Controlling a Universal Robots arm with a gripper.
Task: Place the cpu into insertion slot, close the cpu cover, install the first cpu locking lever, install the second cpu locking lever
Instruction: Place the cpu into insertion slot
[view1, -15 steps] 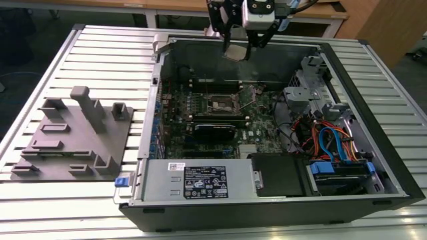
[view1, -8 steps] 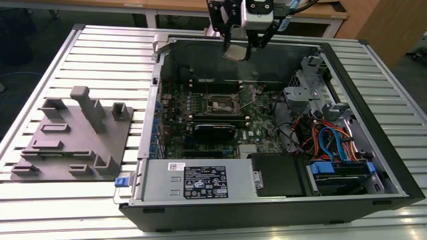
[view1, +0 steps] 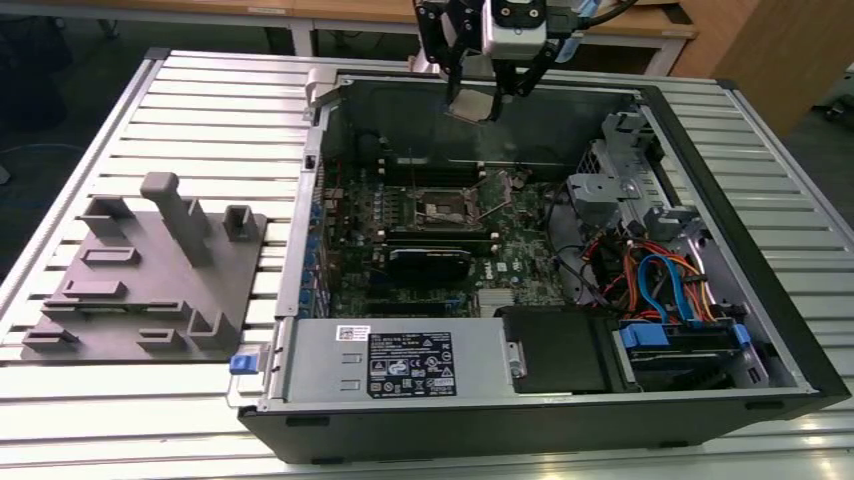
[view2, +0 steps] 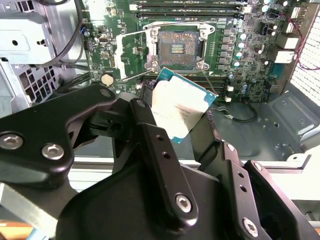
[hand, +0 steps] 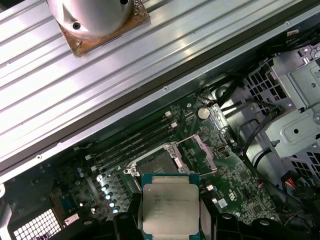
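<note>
Your gripper (view1: 475, 100) sits top centre in the exterior view, clamped on the cpu (view1: 470, 106), well above the bare insertion slot (view1: 441, 208) at mid-frame; cpu cover (view2: 120, 57) stands open.

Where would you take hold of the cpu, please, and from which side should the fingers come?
By two opposite thin edges, pinched from either side, as the gripper holds the cpu in the first wrist view. It is a thin flat square, so an edge grip leaves both faces free.
</note>
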